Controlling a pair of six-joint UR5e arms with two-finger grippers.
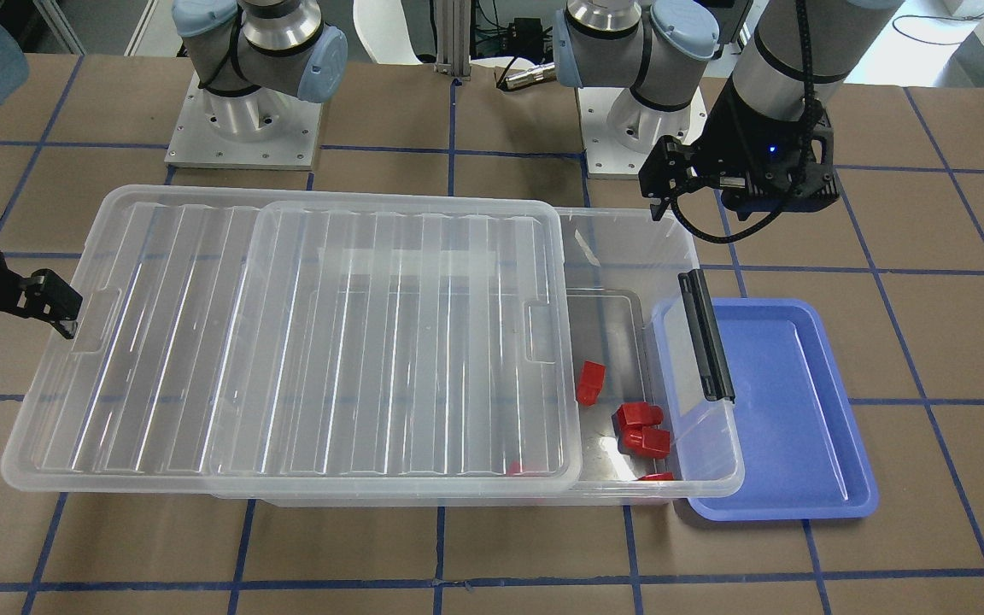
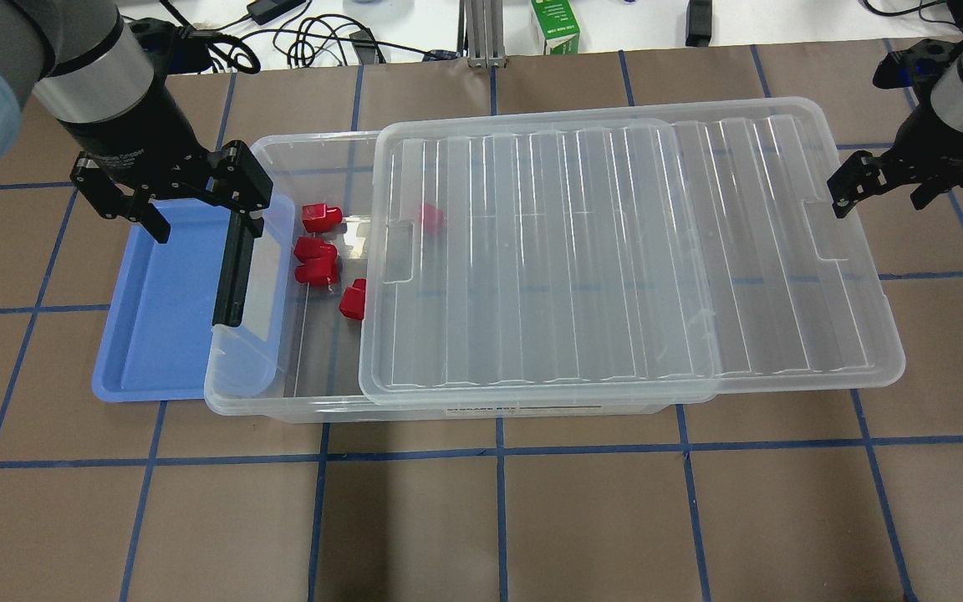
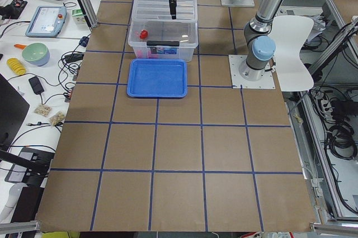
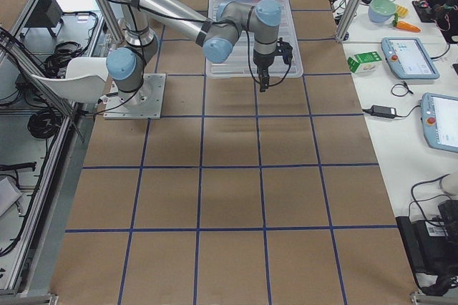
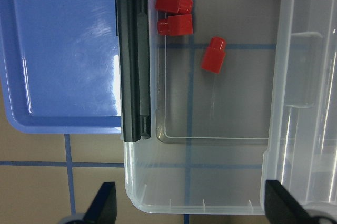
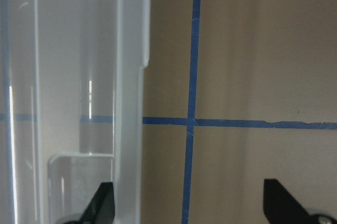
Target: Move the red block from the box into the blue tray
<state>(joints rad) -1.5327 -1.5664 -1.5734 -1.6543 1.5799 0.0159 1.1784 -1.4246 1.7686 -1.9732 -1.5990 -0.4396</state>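
Note:
Several red blocks (image 2: pixel 315 260) lie in the open end of the clear box (image 2: pixel 249 361); one more (image 2: pixel 430 216) shows through the lid. They also show in the front view (image 1: pixel 639 427) and the left wrist view (image 5: pixel 213 55). The ribbed lid (image 2: pixel 573 251) is slid toward my right. The blue tray (image 2: pixel 155 318) lies empty beside the box's black latch bar (image 2: pixel 233 272). My left gripper (image 2: pixel 201 219) is open and empty, hovering over the box's far left corner and the tray's far edge. My right gripper (image 2: pixel 878 188) is open and empty beside the lid's right end.
Brown table with blue tape grid lines. A green carton (image 2: pixel 555 25) and cables lie beyond the far edge. The lid overhangs the box on its right end (image 1: pixel 56 410). The arm bases (image 1: pixel 244 128) stand behind the box.

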